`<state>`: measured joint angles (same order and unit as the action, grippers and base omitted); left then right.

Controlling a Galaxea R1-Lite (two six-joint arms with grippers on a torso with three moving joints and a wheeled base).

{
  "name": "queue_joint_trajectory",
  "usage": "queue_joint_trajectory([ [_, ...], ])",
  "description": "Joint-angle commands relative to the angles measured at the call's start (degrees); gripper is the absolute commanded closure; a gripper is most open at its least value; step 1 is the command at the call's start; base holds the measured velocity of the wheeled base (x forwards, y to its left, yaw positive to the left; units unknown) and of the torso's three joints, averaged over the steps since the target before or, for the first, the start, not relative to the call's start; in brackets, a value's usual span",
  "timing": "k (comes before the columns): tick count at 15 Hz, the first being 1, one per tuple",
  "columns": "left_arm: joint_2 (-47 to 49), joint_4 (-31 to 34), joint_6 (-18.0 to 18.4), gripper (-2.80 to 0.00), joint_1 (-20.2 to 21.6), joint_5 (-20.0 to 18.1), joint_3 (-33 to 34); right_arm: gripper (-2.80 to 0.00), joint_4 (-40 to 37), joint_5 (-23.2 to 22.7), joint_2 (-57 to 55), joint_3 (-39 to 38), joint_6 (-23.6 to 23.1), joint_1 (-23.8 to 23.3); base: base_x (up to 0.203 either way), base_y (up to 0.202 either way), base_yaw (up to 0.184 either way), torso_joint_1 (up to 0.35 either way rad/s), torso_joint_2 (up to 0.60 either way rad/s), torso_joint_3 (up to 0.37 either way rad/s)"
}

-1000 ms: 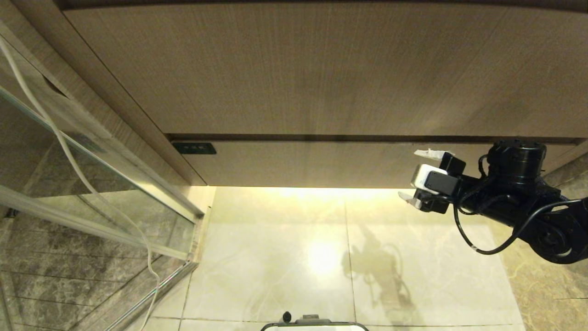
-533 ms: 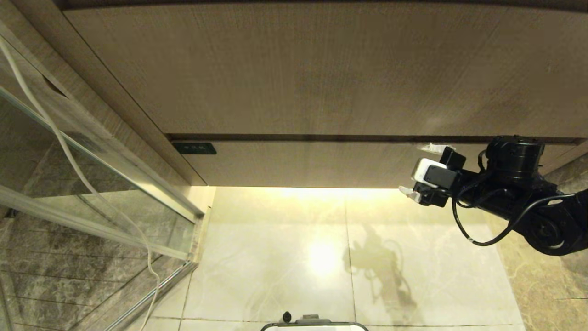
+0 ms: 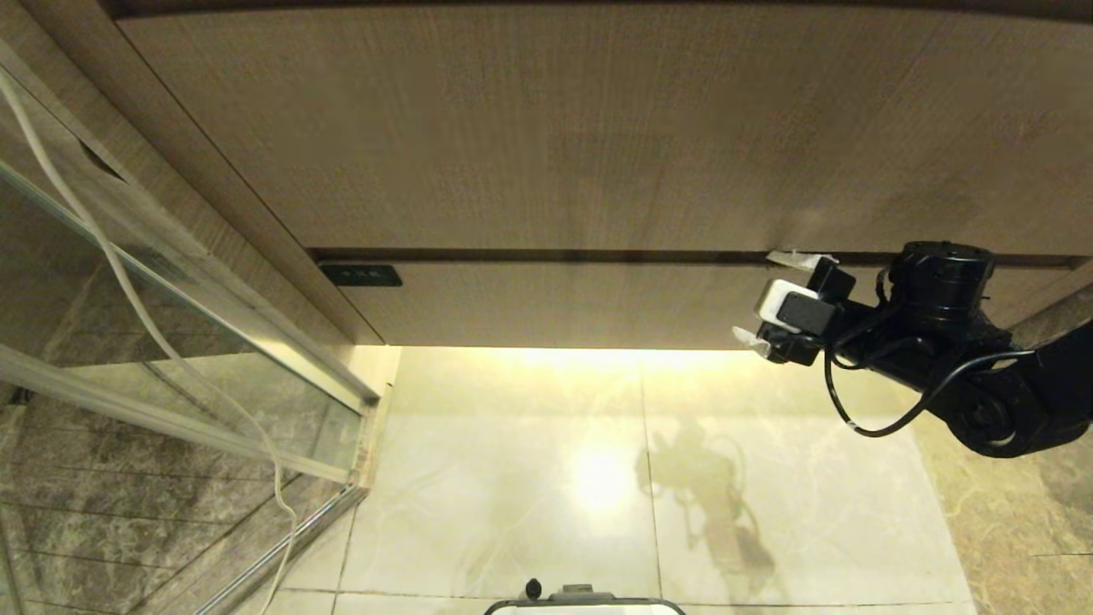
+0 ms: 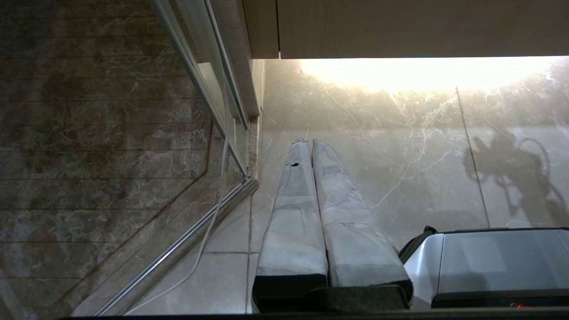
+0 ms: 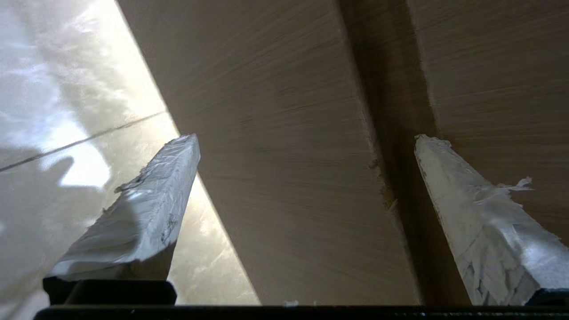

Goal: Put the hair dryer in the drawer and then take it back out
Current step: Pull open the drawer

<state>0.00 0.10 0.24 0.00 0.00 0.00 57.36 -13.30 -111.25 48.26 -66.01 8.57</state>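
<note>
The drawer (image 3: 589, 303) is the wide, shallow wood-grain front under the taller panel, and it is closed. My right gripper (image 3: 758, 297) is open at the drawer's right end, fingers spread above and below the front. The upper fingertip (image 3: 790, 257) lies at the dark gap over the drawer and the lower one (image 3: 745, 338) at its bottom edge. In the right wrist view the drawer front (image 5: 289, 178) fills the space between the open right gripper (image 5: 306, 140) fingers. My left gripper (image 4: 310, 142) is shut and empty, parked over the floor. The hair dryer is out of view.
The taller wood-grain panel (image 3: 555, 128) stands above the drawer. A glass shower door (image 3: 171, 342) with a metal frame and a hanging white cord (image 3: 128, 290) is on the left. A small dark plate (image 3: 360, 275) sits at the drawer's left end. Pale marble floor (image 3: 512, 470) lies below; my base (image 3: 585, 605) shows at the bottom.
My right gripper has moved forward and slightly left toward the drawer front, staying open. Its upper finger now reaches the gap above the drawer.
</note>
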Motion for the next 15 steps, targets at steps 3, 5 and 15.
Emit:
queue_joint_trajectory([
  [3,0.0,0.0,0.0,0.0,0.0,0.0,0.1,-2.8,0.3,-0.1,-2.5,1.8,-0.3,-0.5,0.0,0.0,0.0,0.0,0.0,0.0],
  [5,0.0,0.0,0.0,0.0,0.0,0.0,0.1,-2.8,0.3,-0.1,-3.3,2.6,-0.3,-1.1,0.0,0.0,0.0,0.0,0.0,0.0],
  [15,0.0,0.0,0.0,0.0,0.0,0.0,0.0,-2.8,0.4,-0.3,-7.3,6.0,-0.2,-3.0,0.0,0.0,0.0,0.0,0.0,0.0],
])
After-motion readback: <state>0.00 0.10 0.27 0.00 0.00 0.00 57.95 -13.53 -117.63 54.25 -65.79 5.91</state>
